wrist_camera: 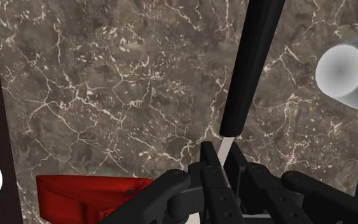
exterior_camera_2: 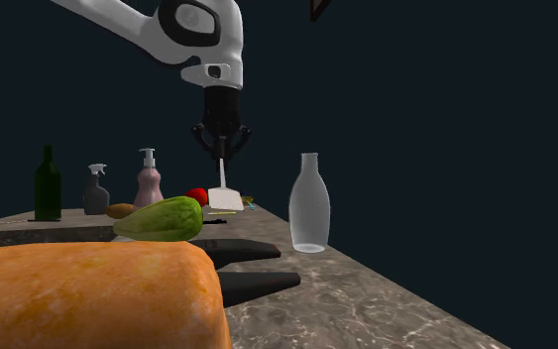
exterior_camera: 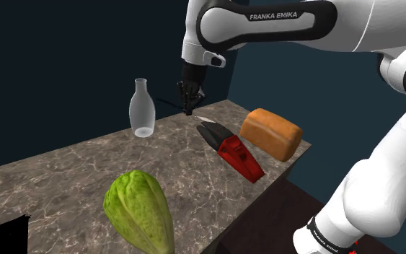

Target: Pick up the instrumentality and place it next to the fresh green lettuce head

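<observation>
Second exterior view, gripper: the all-black gripper (exterior_camera_2: 222,156) hangs from the white arm and, as we see it, is clamped on the thin neck of a spatula.
Second exterior view, tool: the white-bladed, black-handled spatula (exterior_camera_2: 224,194) hangs blade-down below the fingers; we cannot tell whether its lower edge touches the surface.
Second exterior view, surface: the brown marbled stone surface (exterior_camera_2: 386,307) carries a clear glass bottle (exterior_camera_2: 309,203) standing upright and an orange-brown bread loaf (exterior_camera_2: 88,297) up close.
Second exterior view, target: the green leafy lettuce head (exterior_camera_2: 160,218) lies on its side farther back.
Shoulder view, positions: we see the gripper at the surface's far edge, near the bottle on the shoulder view's left.
Shoulder view, lettuce: it lies at the near end, well apart from the spatula.
Shoulder view, neighbours: a red-bodied tool with black prongs (exterior_camera: 239,156) lies just beside the loaf.
Wrist view, grasp: the fingers (wrist_camera: 208,172) close on the white neck, and the black handle (wrist_camera: 247,70) slants away over the surface, the bottle's base to one side.
</observation>
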Tool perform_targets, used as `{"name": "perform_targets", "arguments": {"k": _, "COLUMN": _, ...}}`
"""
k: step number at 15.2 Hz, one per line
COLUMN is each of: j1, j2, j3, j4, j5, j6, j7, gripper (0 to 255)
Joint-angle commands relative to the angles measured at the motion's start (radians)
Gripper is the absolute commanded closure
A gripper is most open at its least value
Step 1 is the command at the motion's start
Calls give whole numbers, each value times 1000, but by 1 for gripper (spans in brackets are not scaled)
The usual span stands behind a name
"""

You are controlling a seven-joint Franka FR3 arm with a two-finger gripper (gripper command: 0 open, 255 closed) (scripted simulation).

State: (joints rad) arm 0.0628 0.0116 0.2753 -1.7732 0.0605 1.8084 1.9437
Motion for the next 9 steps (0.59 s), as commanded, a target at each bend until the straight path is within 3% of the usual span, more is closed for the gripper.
{"name": "perform_targets", "arguments": {"k": 1, "j1": 23, "j2": -25, "j3": 23, "j4": -29, "j5": 6, "j6": 8, "j7": 46, "gripper": 255}}
{"name": "perform_targets", "arguments": {"k": 5, "j1": 71, "j2": -45, "j3": 73, "j4": -51, "j5": 11, "j6": 18, "j7": 142, "gripper": 255}}
{"name": "perform_targets", "arguments": {"k": 9, "j1": 72, "j2": -42, "j3": 74, "j4": -102, "j5": 11, "j6": 71, "j7": 140, "gripper": 255}}
